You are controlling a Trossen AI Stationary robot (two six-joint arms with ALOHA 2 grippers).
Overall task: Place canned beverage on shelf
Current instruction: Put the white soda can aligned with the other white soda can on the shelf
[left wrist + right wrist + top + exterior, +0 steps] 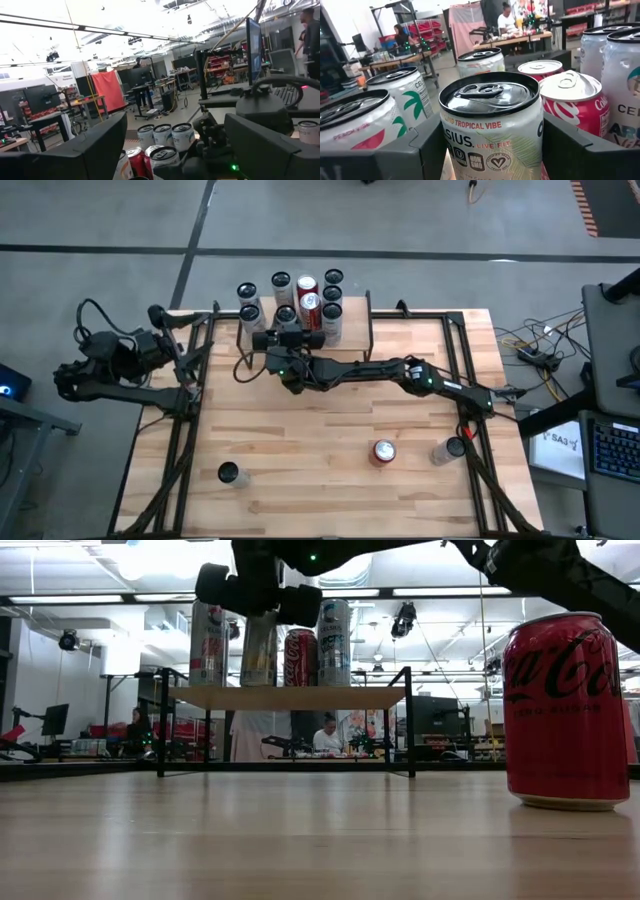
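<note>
Keyboard (612, 448) beside table's right edge; cables (535, 345) on floor; people seated in background.

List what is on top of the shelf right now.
The shelf carries a cluster of upright cans, white ones and two red ones. The right gripper holds a white Celsius can among them. The arm hides part of the board.

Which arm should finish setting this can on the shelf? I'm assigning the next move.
Right. The right gripper already has the Celsius can between its fingers above the shelf; the left gripper waits at the table's left edge.
</note>
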